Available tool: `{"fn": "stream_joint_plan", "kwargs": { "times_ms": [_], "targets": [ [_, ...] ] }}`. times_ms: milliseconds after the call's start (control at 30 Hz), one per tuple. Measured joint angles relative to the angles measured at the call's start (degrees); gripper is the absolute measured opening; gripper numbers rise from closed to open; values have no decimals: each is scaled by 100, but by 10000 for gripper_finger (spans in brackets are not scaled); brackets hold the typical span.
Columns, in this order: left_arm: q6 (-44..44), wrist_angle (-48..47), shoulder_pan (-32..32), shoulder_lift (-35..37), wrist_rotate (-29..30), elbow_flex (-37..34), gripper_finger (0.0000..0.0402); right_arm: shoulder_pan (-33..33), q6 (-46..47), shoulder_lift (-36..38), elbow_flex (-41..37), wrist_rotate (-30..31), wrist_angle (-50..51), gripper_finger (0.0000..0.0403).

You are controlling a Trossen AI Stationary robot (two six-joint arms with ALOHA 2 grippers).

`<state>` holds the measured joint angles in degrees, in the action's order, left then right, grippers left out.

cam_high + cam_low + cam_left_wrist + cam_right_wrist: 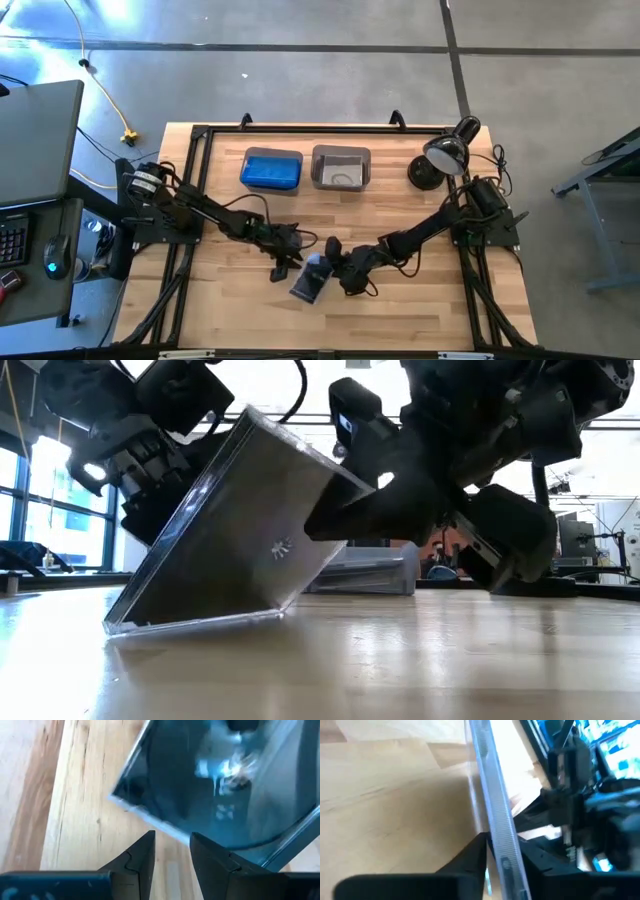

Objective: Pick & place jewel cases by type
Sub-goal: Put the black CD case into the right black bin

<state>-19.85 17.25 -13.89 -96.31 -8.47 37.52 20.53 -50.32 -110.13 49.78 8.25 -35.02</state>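
Observation:
One dark glossy jewel case [311, 281] stands tilted near the table's middle, with its lower edge [190, 622] on the wood. My right gripper [336, 268] is on its right side and is shut on its raised edge. My left gripper [285, 254] is just left of the case, its fingers a narrow gap apart [172, 851] and pointing at the case's face [210, 785]. Blue cases lie in the bin [271, 170] at the far side. The other dark cases are not visible as separate things. My right gripper pinches the case's raised edge [498, 836] between its two fingers [470, 862], near the upper right corner [345, 478]. The fingers come from the table's right, slanting down. The case leans tilted with its lower edge on the table. Whether my left gripper touches the case I cannot tell.
Two bins sit side by side at the far side, one showing blue and one translucent grey [340, 168]. A black desk lamp [445, 155] stands at the far right. A black frame borders the table. Bare wood lies toward the near edge.

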Motion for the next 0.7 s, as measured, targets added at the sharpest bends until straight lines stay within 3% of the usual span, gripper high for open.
{"fn": "stream_joint_plan", "kwargs": {
  "times_ms": [167,333,500,700],
  "targets": [
    [8,-128,2,219,96,-2,122,7,567,-2,0,26,154,33],
    [10,-953,2,663,725,2,122,91,769,9,13,238,192,7],
    [12,-2122,4,1321,1444,1,122,248,382,119,-9,1292,215,17],
    [10,-3292,4,2154,2267,0,122,121,-265,792,-4,3139,459,12]
  ]
}}
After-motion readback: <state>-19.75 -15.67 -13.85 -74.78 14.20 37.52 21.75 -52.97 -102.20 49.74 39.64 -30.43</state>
